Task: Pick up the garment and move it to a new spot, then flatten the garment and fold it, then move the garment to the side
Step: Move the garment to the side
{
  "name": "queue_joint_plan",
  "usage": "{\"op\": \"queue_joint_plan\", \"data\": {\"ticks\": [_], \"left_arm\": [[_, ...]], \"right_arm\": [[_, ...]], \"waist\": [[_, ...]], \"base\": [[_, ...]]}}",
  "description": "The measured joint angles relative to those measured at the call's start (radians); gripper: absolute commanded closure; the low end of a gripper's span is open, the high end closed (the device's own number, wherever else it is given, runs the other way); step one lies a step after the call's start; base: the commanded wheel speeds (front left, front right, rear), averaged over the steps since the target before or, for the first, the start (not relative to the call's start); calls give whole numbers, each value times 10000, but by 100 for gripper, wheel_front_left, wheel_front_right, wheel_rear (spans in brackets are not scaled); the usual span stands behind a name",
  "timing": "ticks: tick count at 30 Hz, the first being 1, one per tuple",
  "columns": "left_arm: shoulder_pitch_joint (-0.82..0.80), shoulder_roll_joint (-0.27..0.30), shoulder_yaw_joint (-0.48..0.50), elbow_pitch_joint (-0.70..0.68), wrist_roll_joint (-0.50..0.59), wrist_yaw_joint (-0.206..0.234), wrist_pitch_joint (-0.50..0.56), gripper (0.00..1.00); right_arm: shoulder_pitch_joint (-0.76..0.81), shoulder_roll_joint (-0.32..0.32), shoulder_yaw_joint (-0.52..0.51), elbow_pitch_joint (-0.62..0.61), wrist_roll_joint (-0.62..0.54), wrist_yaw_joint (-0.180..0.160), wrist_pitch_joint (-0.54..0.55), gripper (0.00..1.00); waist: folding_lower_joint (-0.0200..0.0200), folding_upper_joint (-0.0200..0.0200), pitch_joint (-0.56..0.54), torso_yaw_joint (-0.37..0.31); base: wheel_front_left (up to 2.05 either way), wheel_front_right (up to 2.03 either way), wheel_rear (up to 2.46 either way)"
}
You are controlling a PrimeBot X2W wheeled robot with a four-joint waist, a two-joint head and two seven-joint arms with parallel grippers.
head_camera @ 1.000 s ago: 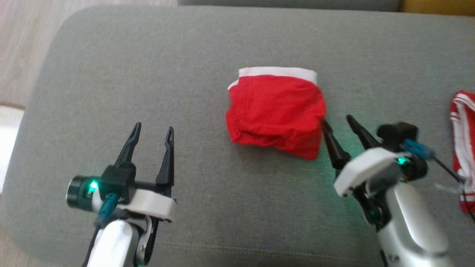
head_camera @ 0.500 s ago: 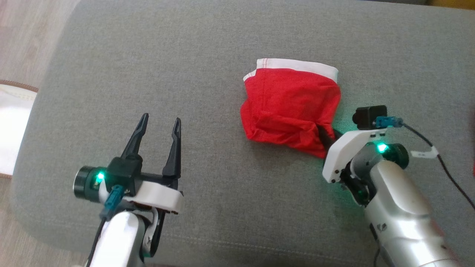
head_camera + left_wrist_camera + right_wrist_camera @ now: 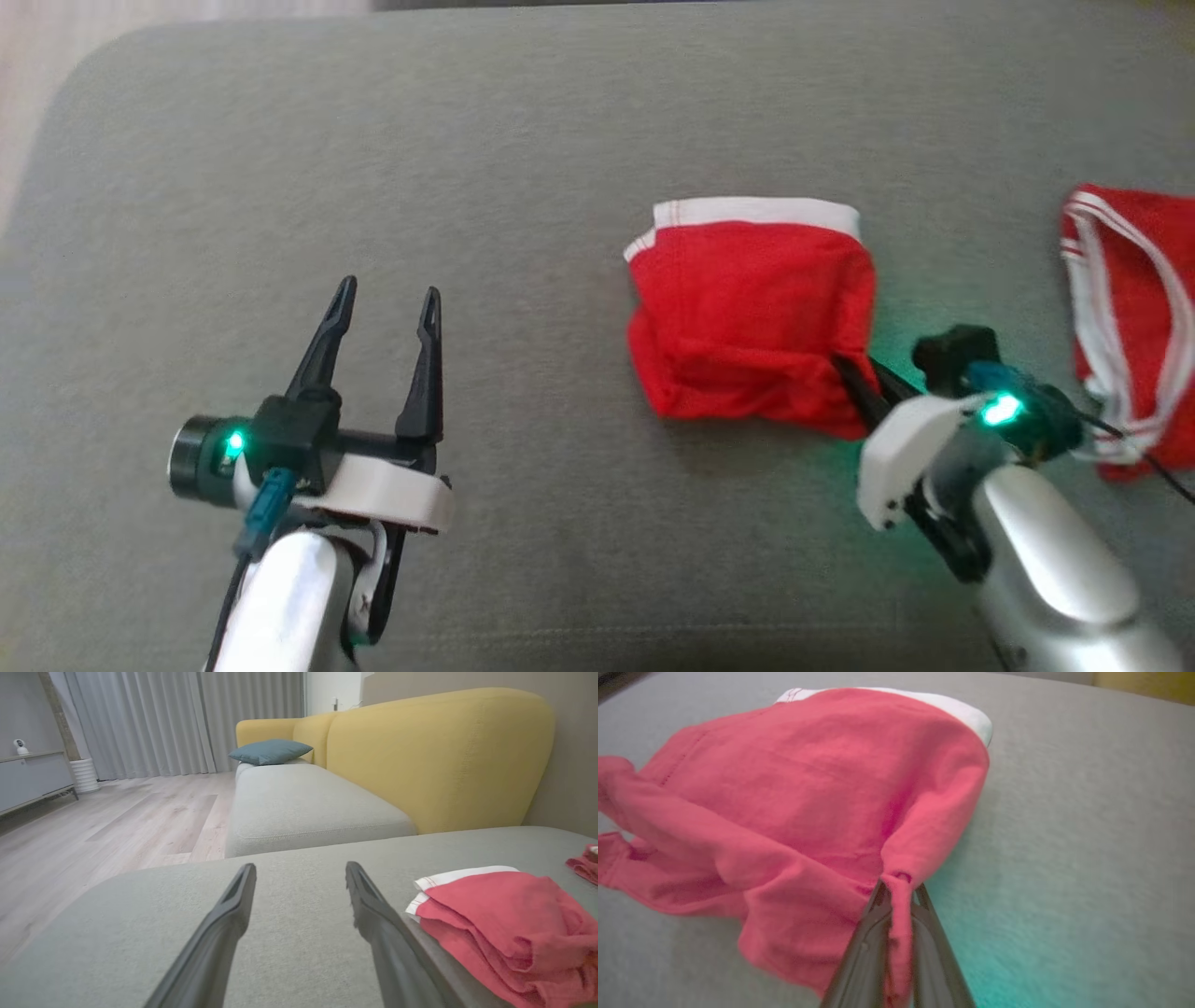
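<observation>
A: Room to move?
B: The grey cushion [image 3: 467, 140] is bare from its rounded left corner to the middle. By the right edge lies another red piece [image 3: 1130, 308], white-striped, possibly more clothing.
A: The garment [image 3: 752, 317]?
B: It sits right of centre, a rumpled red fold, white waistband [image 3: 756, 210] on its far side.
A: Arms?
B: The right gripper [image 3: 845, 366] slants in from the near right, fingers [image 3: 865, 952] pinching the garment's near right corner. The left gripper [image 3: 389, 286] hovers spread, well apart from it.
</observation>
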Motion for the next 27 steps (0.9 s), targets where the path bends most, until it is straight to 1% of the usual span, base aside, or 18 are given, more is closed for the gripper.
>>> {"op": "queue_joint_plan", "data": {"ticks": [6, 10, 13, 16, 17, 18, 23, 27], "left_arm": [[2, 12, -50, -73, 100, -67, -4, 0], [-6, 33, -165, -92, 111, -138, -17, 0], [-23, 40, -284, -90, 186, -186, -17, 0], [-90, 58, -301, -81, 190, -259, -17, 0], [-155, 67, -320, -81, 230, -265, -17, 0], [-230, 67, -341, -81, 274, -265, -17, 0], [-616, 69, -414, -88, 328, -280, -17, 0], [-901, 59, -600, -92, 353, -370, -17, 0]], "right_arm": [[1016, -1051, -236, -1827, -71, -2, 765, 100], [1244, -1641, -257, -2556, -69, 0, 1279, 100], [1182, -2125, -213, -2895, -67, 0, 1569, 100], [1125, -2700, -531, -2940, -67, 0, 1662, 100], [898, -2972, -926, -2936, -69, 0, 1651, 100], [721, -3108, -1127, -2932, -73, 0, 1609, 100], [-221, -3340, -2119, -2648, -73, 0, 1296, 100], [-353, -3354, -3093, -2002, -115, 0, 1195, 100]], "waist": [[0, 0, -57, -1049], [0, 0, 2, -1653], [0, 0, 141, -1975], [0, 0, 380, -2119], [0, 0, 532, -2184], [0, 0, 611, -2210], [0, 0, 1013, -2298], [0, 0, 1379, -2275]], "base": [[0, 0, 0], [0, 0, 0], [0, 0, 0], [0, 0, 0], [0, 0, 0], [0, 0, 0], [0, 0, 0], [0, 0, 0]]}}
